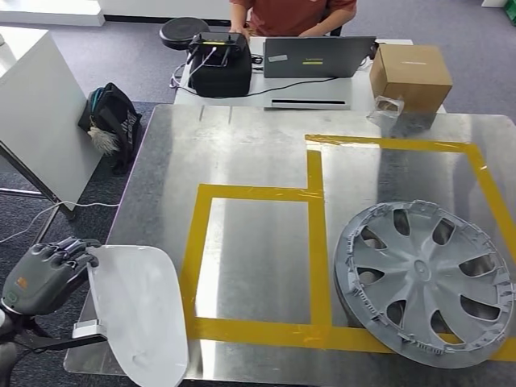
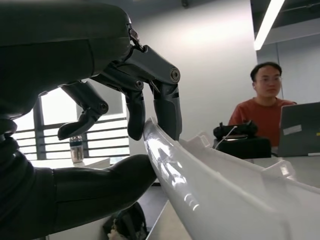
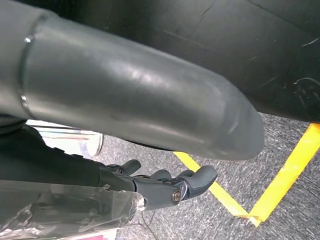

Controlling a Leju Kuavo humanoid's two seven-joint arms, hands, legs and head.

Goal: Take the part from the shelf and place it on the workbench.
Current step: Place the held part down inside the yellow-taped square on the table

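One white part (image 1: 143,310) is grasped at its edge by the left robot hand (image 1: 45,274), over the workbench (image 1: 261,161) corner.

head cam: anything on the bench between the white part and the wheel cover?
Nothing stands there. Head view shows bare metal workbench and yellow tape lines between the white part, held by the left hand, and the wheel cover.

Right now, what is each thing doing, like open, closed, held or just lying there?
White part: held by the left hand, at the workbench's near left corner.
Left hand: grips the part's edge.
Right hand: fingers straight, holding nothing.
Wheel cover: lying flat on the workbench, across the yellow tape.
Laptop: open.
Box: closed.
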